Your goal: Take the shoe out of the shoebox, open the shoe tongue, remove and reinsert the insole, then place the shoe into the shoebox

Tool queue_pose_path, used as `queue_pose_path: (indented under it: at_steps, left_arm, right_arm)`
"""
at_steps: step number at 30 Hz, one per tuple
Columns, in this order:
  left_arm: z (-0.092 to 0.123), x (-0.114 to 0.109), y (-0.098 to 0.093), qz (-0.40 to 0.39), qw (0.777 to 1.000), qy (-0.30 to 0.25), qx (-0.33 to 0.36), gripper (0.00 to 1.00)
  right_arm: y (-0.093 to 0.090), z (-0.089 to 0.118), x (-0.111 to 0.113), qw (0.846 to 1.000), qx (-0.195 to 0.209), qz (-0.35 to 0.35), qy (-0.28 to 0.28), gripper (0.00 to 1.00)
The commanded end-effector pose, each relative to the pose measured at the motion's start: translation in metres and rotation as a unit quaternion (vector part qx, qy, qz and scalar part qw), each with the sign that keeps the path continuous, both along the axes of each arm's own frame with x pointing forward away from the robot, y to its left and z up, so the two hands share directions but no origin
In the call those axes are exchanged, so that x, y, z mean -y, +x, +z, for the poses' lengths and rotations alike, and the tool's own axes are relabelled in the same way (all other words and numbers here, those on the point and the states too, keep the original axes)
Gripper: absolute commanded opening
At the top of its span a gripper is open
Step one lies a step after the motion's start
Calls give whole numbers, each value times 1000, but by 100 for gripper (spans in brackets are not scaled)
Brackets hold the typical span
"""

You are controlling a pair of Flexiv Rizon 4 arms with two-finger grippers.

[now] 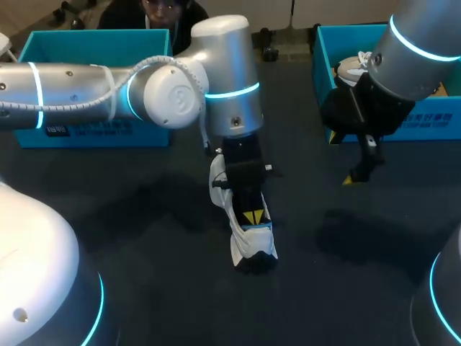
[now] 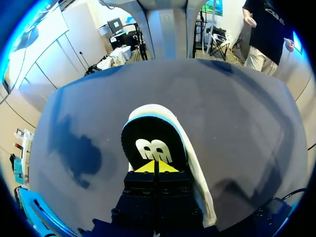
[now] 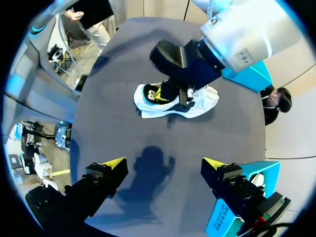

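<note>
A white shoe (image 1: 253, 246) stands on the dark table near the middle, heel toward the front edge; the right wrist view shows the shoe (image 3: 203, 101) ahead of my right gripper. My left gripper (image 1: 252, 216) points down into its opening. In the left wrist view the left gripper (image 2: 156, 167) is shut, its yellow tips together against the black insole (image 2: 143, 136) with a white logo. The white upper (image 2: 198, 170) curves around it. I cannot tell if the tips pinch anything. My right gripper (image 1: 358, 173) hangs open and empty over the table by the right shoebox (image 1: 432, 119), with its fingers (image 3: 114, 164) wide apart.
A second blue box (image 1: 94, 133) stands at the back left. Another shoe (image 1: 351, 68) lies inside the right shoebox. Bare table lies between the two arms and along the front.
</note>
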State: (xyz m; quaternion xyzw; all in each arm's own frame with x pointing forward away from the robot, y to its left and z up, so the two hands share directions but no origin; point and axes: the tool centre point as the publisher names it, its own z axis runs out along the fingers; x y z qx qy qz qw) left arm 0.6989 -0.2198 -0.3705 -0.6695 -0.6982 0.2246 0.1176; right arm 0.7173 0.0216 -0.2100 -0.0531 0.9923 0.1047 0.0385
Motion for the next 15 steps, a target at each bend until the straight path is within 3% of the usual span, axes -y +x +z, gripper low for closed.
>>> queue_pose_path:
  at_steps: [1, 6, 15]
  left_arm:
    - [-15, 4, -2, -2, 1000, 5, -3, 0]
    - [-20, -3, -3, 0, 1000, 12, -5, 0]
    - [18, -8, -3, -6, 1000, -18, 4, 0]
  right_arm:
    - [0, -1, -1, 1000, 0, 0, -1, 100]
    - [0, -1, -1, 1000, 0, 0, -1, 100]
    - [0, -1, -1, 1000, 0, 0, -1, 100]
